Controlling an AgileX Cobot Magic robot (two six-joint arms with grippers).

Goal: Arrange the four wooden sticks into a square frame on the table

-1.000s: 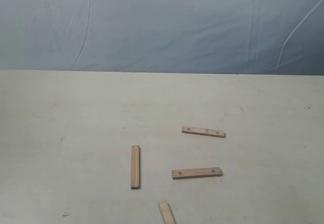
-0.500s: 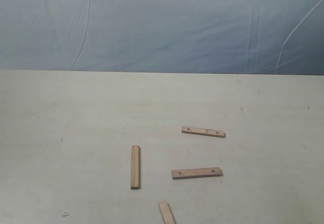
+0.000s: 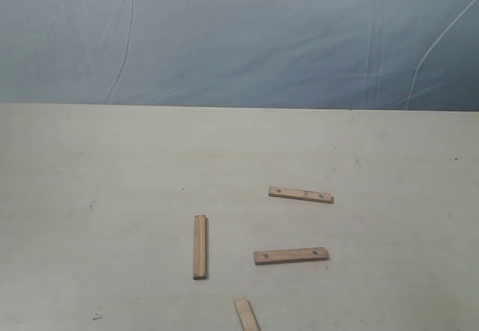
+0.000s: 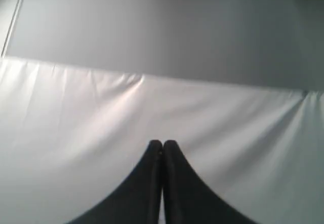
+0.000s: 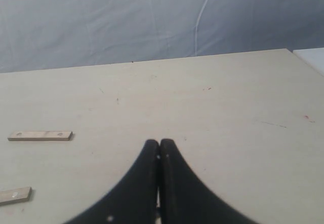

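Observation:
Four wooden sticks lie apart on the pale table [image 3: 112, 181], forming no square frame. One stick [image 3: 301, 195] with dark holes lies crosswise, farthest back. A second holed stick [image 3: 290, 255] lies crosswise nearer the front. A third stick [image 3: 200, 246] lies lengthwise to their left. The fourth stick [image 3: 246, 314] is cut off by the front edge of the view. Neither arm shows in the exterior view. My right gripper [image 5: 159, 143] is shut and empty above the table, with a stick [image 5: 40, 136] and another stick's end [image 5: 15, 195] off to one side. My left gripper [image 4: 162, 144] is shut and empty high up, facing a hanging pale sheet.
A wrinkled blue-grey sheet [image 3: 239, 39] hangs behind the table's far edge. In the right wrist view the table's corner [image 5: 291, 51] shows, with a white surface [image 5: 311, 57] beyond it. The left wrist view shows creased pale fabric [image 4: 101, 112] with a plain grey area above it.

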